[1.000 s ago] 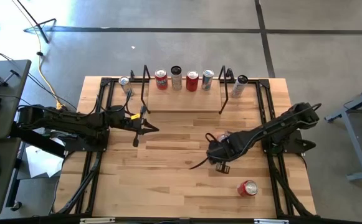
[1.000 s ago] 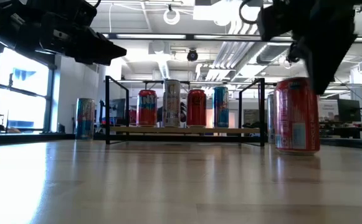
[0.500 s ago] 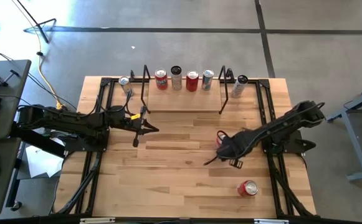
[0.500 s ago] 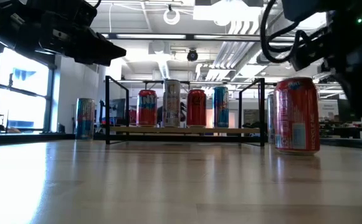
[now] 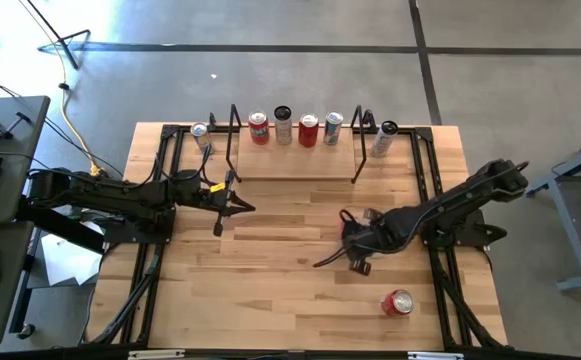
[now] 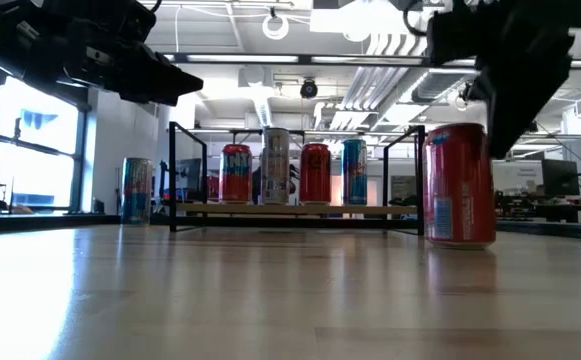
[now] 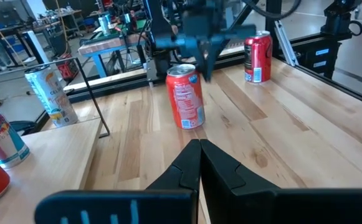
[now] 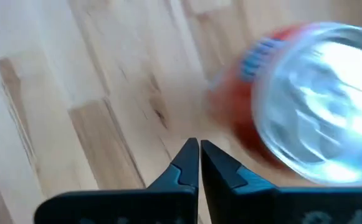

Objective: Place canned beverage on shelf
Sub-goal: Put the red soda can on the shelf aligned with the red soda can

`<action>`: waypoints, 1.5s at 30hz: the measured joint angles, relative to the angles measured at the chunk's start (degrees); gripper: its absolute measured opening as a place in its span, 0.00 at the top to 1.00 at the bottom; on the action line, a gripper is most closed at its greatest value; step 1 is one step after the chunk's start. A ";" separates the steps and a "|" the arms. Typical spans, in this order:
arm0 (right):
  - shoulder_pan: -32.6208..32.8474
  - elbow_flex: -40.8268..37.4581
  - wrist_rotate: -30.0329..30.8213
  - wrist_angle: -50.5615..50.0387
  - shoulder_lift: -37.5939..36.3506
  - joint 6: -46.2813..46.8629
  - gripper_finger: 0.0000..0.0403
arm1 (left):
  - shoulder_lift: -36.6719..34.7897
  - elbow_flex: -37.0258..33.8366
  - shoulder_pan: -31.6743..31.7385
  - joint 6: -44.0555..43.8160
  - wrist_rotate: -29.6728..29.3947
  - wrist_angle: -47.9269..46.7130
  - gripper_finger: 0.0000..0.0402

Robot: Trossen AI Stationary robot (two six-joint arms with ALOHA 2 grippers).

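Observation:
A red can [image 7: 185, 96] stands upright on the table right of centre, mostly under my right arm in the high view. My right gripper [image 7: 207, 68], shut, points steeply down at that can's top rim; the low view shows it [image 6: 503, 135] just right of the can [image 6: 460, 185]. The shelf [image 5: 295, 165] rests on the table at the far middle, with several cans [image 5: 295, 127] standing along its far edge. My left gripper [image 5: 232, 206] hovers shut over the table's left half, holding nothing. My right gripper's shut fingers [image 7: 207, 67] come from above, slanting, right beside the red can's top rim [image 7: 193, 70]. I cannot tell whether they touch it. The can stands on the table on its base.
Another red can [image 5: 398, 302] stands near the front right. A can [image 5: 200, 134] stands left of the shelf and a pale one [image 5: 387, 134] right of it. Black frames [image 5: 160, 200] run along both table sides. Bare wood lies between the shelf and the arms.
My right gripper drew off toward the table's right edge, then came back toward the red can and tipped more steeply down. The can has slid a little toward the table's left and stays upright.

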 joint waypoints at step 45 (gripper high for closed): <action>-3.49 3.06 7.25 -15.69 -0.01 1.15 1.00 | 0.00 0.00 0.00 -1.33 -0.04 -0.36 1.00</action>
